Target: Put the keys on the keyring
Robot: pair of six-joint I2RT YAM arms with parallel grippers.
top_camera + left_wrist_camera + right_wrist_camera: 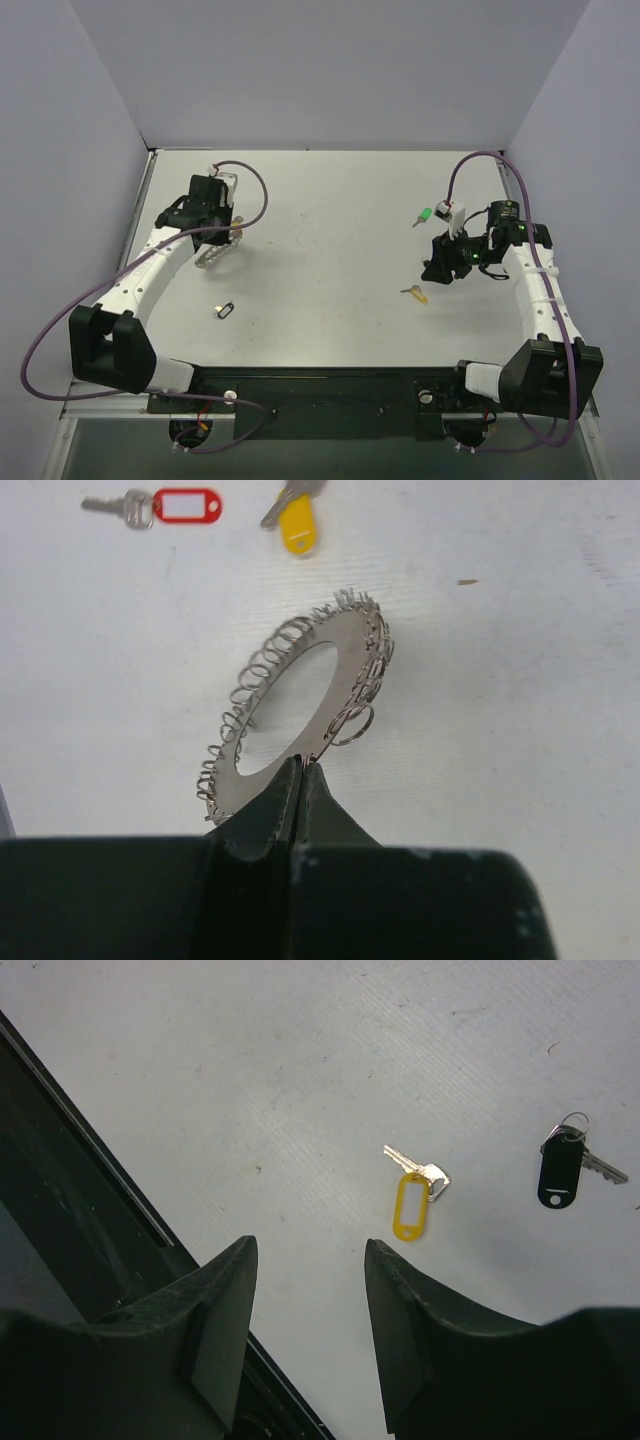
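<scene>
My left gripper (pixel 303 765) is shut on the lower edge of the keyring (pixel 340 645), a flat silvery ring fringed with wire loops that stands tilted above the table. A small split ring (pixel 352 725) hangs at its edge. Beyond it lie a red-tagged key (pixel 185 505) and a yellow-headed key (pixel 297 525). From above, the left gripper (pixel 216 236) and keyring (pixel 212 253) are at the table's left. My right gripper (pixel 310 1245) is open and holds nothing. A yellow-tagged key (pixel 412 1200) and a black-tagged key (pixel 560 1168) lie ahead of it. A green key (pixel 423 216) lies near the right gripper (pixel 433 270).
The black base rail (pixel 320 385) runs along the near table edge, and shows in the right wrist view as a dark rail (pixel 80 1150) at the left. Purple cables (pixel 255 190) loop over both arms. Grey walls enclose the table on three sides.
</scene>
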